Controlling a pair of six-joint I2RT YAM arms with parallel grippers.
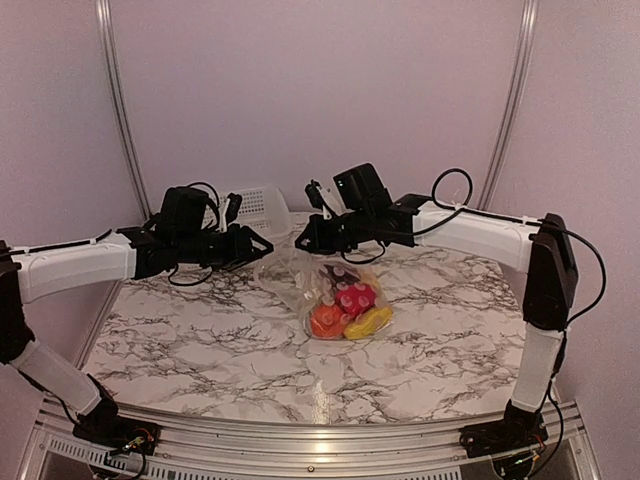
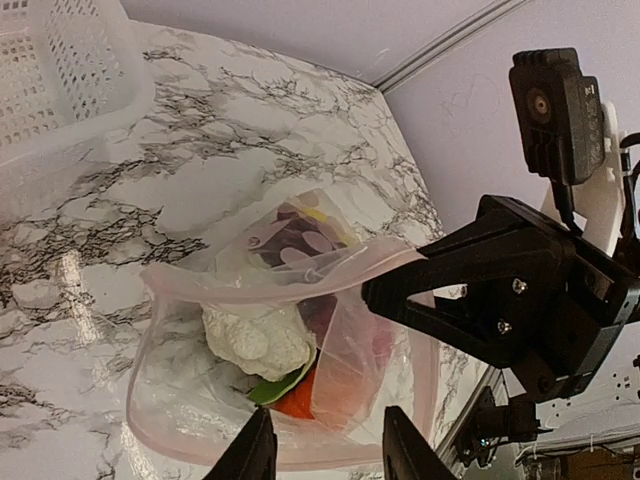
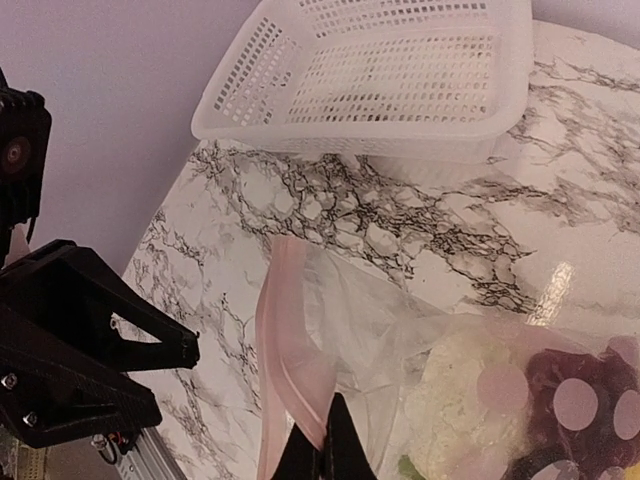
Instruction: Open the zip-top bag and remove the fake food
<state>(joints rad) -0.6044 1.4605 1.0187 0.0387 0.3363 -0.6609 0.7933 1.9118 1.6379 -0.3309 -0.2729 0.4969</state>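
Starting nearest the bases, the fake food (image 1: 350, 310) sat heaped in the closed end of the zip-top bag (image 1: 287, 282), mid-way across the marble table (image 1: 180, 330). The clear, crinkled bag ran away and leftward from there, its pink-edged mouth gaping toward the left arm. And the left gripper (image 2: 330, 450), fingers spread and holding nothing, looked straight into that mouth, with the white cauliflower (image 2: 255, 340) just inside. The right gripper (image 3: 322, 455) pinched the rim's other side. Beyond stood the white basket (image 3: 380, 70).
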